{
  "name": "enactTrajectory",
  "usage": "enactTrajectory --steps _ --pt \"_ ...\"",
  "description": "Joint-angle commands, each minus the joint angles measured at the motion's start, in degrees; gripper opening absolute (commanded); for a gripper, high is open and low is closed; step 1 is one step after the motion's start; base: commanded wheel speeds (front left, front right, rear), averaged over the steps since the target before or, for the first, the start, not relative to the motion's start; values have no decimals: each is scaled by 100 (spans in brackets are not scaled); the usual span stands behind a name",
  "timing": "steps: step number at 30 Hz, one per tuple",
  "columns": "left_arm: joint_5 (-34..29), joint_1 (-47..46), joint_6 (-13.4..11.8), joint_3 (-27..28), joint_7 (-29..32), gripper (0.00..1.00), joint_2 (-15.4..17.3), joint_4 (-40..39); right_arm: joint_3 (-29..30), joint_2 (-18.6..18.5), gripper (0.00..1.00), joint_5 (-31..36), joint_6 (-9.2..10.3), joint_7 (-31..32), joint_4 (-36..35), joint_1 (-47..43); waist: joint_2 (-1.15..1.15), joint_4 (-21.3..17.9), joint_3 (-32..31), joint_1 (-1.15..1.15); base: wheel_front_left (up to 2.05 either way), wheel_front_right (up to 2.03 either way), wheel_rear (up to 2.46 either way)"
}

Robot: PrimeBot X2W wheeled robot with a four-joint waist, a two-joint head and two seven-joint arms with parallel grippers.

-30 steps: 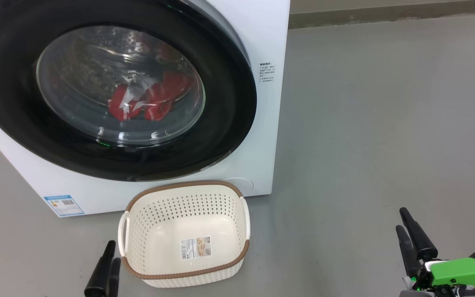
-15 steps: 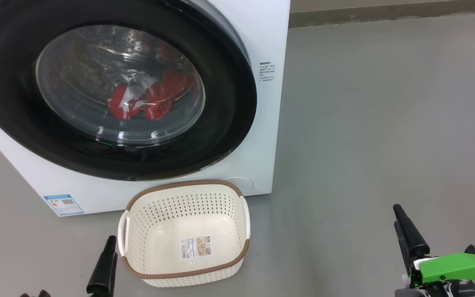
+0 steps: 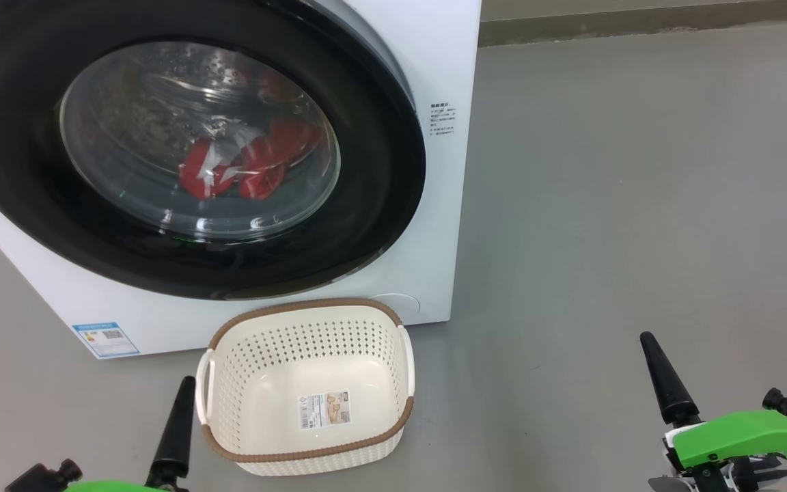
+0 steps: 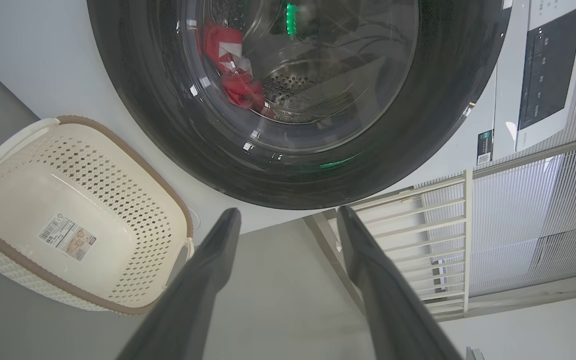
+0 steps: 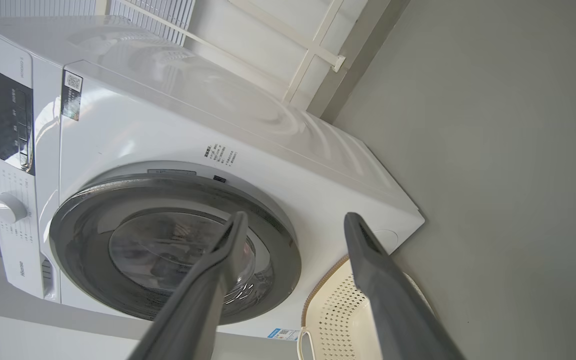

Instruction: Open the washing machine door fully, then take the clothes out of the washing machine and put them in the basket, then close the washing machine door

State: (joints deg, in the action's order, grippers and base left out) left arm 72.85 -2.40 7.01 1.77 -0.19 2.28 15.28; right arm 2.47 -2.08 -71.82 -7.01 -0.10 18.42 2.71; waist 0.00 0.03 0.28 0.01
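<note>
- Washer [image 3: 443,205]: white front-loader standing on the grey floor [image 3: 605,205]. A blue sticker [image 3: 105,339] sits on its lower front, at the robot's left. The right wrist view shows a dark control panel [image 5: 5,125] and a white dial [image 5: 5,207] at the top of the washer's front.
- Door [image 3: 380,178]: round, with a glossy black rim and a clear bulging window. It stands slightly ajar.
- Clothes [image 3: 250,167]: red and white, bunched together inside the washer's drum. They are visible through the door window, low in the drum.
- Basket [image 3: 305,305]: cream with a brown rim, upright on the floor directly in front of the washer, below the door. Its far rim is close to the washer's lower front panel; contact cannot be confirmed. It holds no clothes. A paper label [image 3: 325,408] lies on its bottom.
- Left gripper [image 4: 288,212]: low in front of the washer, on the robot's left of the basket and farther from the washer than the basket's far rim. It points toward the door. Jaws are spread wide apart with nothing between them.
- Right gripper [image 5: 296,216]: over bare floor, well apart from the washer and out past its right-hand side. It points toward the washer's front. Jaws are spread wide apart and hold nothing.
</note>
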Motion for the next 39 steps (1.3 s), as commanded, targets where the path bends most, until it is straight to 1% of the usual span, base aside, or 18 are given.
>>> enactTrajectory --steps 1,12,15,21,22,35,39 --pt "-188 -224 16 39 -63 100 100 -186 -81 -101 100 182 -16 -69 -181 317 0 0 -1 -1 0 0 0" --pt "-1281 -246 20 11 -248 100 123 -295 -182 -113 100 1130 -20 -254 -277 366 0 -2 5 -1 0 0 0" --pt "-1668 -252 19 11 -298 100 154 -312 -211 -116 100 1378 -21 -305 -299 380 0 -7 10 -1 0 0 0" --pt "-2335 -274 -38 31 -399 100 141 -350 -279 -132 100 1859 -24 -405 -313 408 0 -19 29 -1 0 0 0" --pt "-2335 -274 -38 31 -399 100 141 -350 -279 -132 100 1859 -24 -405 -313 408 0 -19 29 -1 0 0 0" --pt "-3446 -301 -66 58 -634 100 143 -407 -427 -158 100 2786 -29 -641 -219 520 0 -39 37 -1 0 0 0" --pt "-3703 -305 -56 87 -701 100 147 -402 -455 -157 100 3060 -30 -708 -222 546 0 -40 33 -1 0 0 0"
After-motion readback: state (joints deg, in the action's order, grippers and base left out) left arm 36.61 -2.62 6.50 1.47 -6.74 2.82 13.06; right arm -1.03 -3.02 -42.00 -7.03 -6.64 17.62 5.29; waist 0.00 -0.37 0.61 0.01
